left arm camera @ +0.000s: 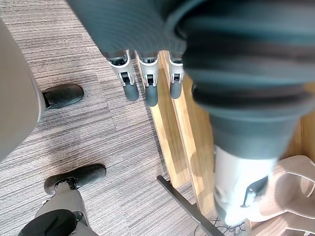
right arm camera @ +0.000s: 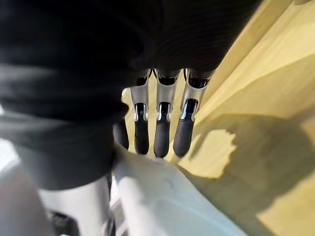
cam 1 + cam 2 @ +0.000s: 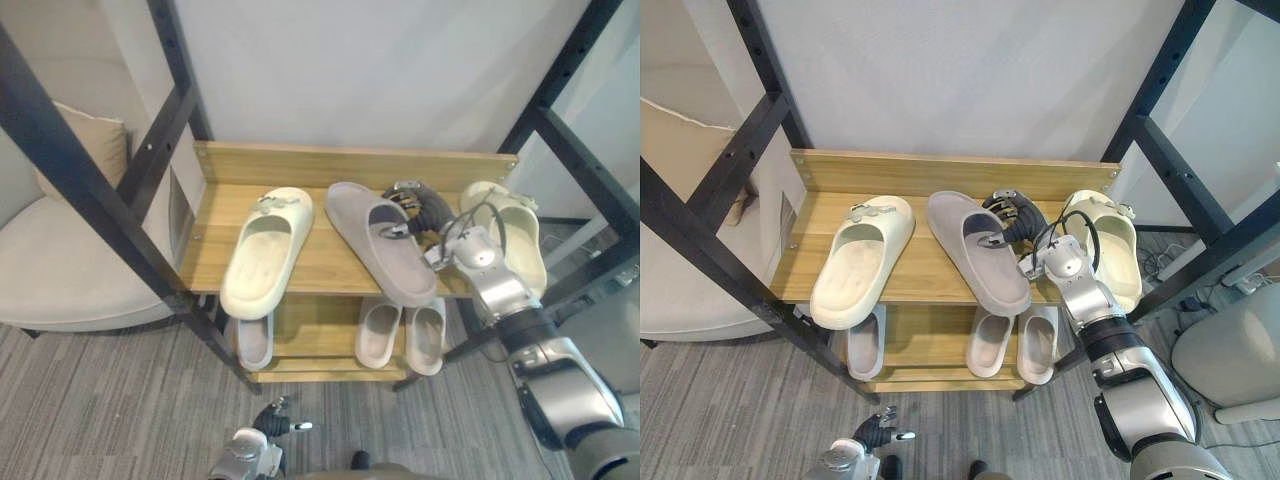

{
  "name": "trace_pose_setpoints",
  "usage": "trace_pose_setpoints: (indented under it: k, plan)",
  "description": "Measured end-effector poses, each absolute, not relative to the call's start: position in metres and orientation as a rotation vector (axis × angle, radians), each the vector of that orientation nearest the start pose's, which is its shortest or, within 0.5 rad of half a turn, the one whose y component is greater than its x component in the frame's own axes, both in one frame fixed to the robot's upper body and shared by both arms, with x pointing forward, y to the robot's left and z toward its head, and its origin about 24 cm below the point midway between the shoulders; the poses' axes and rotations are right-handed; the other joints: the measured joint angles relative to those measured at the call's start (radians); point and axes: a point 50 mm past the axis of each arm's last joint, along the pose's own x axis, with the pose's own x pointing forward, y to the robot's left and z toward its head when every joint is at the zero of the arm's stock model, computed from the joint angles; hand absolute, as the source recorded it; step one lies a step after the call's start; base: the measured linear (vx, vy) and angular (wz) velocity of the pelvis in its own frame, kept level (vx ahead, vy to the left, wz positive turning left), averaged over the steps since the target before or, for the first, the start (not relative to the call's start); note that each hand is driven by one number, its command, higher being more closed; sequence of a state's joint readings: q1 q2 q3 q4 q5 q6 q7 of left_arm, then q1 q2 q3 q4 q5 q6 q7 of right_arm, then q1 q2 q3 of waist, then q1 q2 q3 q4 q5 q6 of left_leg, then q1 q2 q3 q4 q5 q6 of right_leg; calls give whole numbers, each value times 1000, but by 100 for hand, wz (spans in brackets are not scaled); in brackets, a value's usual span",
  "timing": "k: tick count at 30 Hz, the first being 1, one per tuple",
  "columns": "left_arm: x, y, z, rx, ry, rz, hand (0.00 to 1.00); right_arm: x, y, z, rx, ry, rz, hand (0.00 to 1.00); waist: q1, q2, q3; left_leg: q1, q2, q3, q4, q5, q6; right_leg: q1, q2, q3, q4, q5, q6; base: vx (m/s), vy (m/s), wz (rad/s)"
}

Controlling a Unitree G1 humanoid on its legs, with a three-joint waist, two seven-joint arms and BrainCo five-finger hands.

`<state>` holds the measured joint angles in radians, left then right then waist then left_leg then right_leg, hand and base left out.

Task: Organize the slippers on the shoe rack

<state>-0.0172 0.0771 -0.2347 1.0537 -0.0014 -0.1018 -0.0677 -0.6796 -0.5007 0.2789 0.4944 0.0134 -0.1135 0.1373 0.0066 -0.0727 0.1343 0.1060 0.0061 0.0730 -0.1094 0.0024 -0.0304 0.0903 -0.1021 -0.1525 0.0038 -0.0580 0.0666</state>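
On the top board of the wooden shoe rack (image 3: 322,262) a grey slipper (image 3: 398,268) lies slantwise in the middle. My right hand (image 3: 424,212) is at its strap from the right, fingers curled over the strap's edge and thumb on top of it. A cream slipper (image 3: 262,255) lies left of it, with its heel past the front edge. Another cream slipper (image 3: 520,240) lies at the right end, behind my right wrist. My left hand (image 3: 258,452) hangs low near the floor, its fingers (image 1: 147,84) straight and holding nothing.
The lower shelf holds one pale slipper (image 3: 255,340) on the left and a pair (image 3: 402,335) on the right. Black metal frame posts (image 3: 90,190) stand on both sides of the rack. A beige armchair (image 3: 55,270) is at the left, a white bin (image 3: 1230,360) at the right.
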Motion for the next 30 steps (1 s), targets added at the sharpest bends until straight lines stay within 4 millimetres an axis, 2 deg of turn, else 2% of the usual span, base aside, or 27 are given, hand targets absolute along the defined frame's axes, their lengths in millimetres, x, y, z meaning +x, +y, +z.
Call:
trace_pose_setpoints:
  k: [8, 14, 19, 26, 30]
  plan:
    - [138, 144, -150, 154, 944, -244, 0, 359, -173, 142, -562, -221, 304, 100, 0, -2, 1, 0, 1, 3, 2, 0, 0, 5, 1, -1, -9, 3, 0, 0, 0, 0]
    - [138, 145, -150, 152, 945, -240, 0, 335, -178, 143, -458, -304, 255, 100, -5, -2, 1, 2, 1, 6, 5, 0, 0, 5, 1, 3, -9, 5, 0, 0, 0, -1]
    - [137, 145, -151, 156, 949, -240, 0, 308, -177, 158, -354, -457, 196, 100, -11, -2, 1, 7, 3, 27, 6, 0, 0, 1, 2, 24, -10, 17, 2, -16, -1, -12]
    - [134, 145, -153, 175, 963, -254, 0, 271, -168, 181, -237, -660, 204, 100, -23, 2, -2, 21, 8, 29, 6, 1, 2, 8, -1, 34, -5, 21, 3, -53, -15, -4]
    - [132, 143, -153, 178, 968, -260, 0, 252, -166, 182, -146, -715, 209, 100, -24, 10, -7, 34, 9, 28, 6, 1, 3, 17, -1, 34, 0, 21, 3, -18, -9, 0]
